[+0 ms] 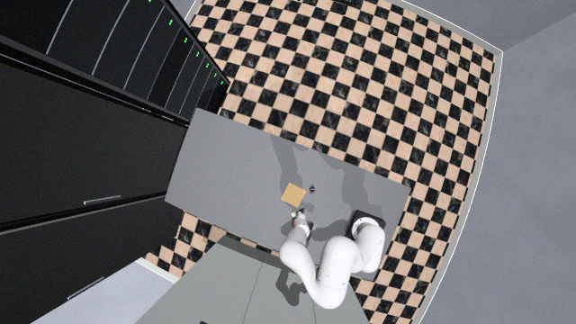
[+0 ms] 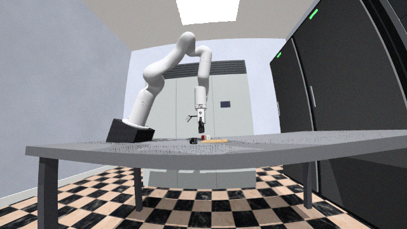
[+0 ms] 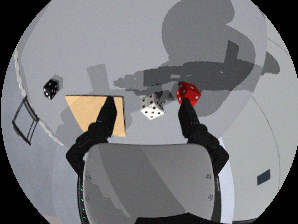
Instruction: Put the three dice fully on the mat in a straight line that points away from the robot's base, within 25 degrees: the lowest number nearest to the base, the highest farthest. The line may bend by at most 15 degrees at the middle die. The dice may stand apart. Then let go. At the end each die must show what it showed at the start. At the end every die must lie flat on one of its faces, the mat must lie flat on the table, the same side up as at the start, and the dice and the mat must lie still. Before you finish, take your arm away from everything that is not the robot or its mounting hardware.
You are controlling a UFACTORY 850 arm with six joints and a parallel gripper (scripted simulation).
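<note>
The tan mat point(image 1: 293, 194) point(image 2: 219, 140) point(image 3: 90, 112) lies flat on the table with no die on it. The black die point(image 1: 312, 189) point(image 2: 193, 140) point(image 3: 51, 89) sits off the mat, on the base side. The white die point(image 1: 293, 215) point(image 2: 208, 137) point(image 3: 152, 107) sits off another edge, with several pips on top. The red die point(image 1: 292, 223) point(image 2: 203, 137) point(image 3: 188, 94) is just past it; its top number is unclear. My gripper point(image 1: 306, 218) point(image 2: 201, 128) point(image 3: 147, 104) is open and empty above the table; in the wrist view the white die shows between the fingertips and the red die behind the right one.
The robot's black base block point(image 1: 383, 221) point(image 2: 127, 131) stands on the grey table point(image 1: 234, 157) point(image 2: 286, 138). The table's edge runs not far beyond the red die. Dark cabinets point(image 1: 81, 135) point(image 2: 337, 63) stand past the table's far end.
</note>
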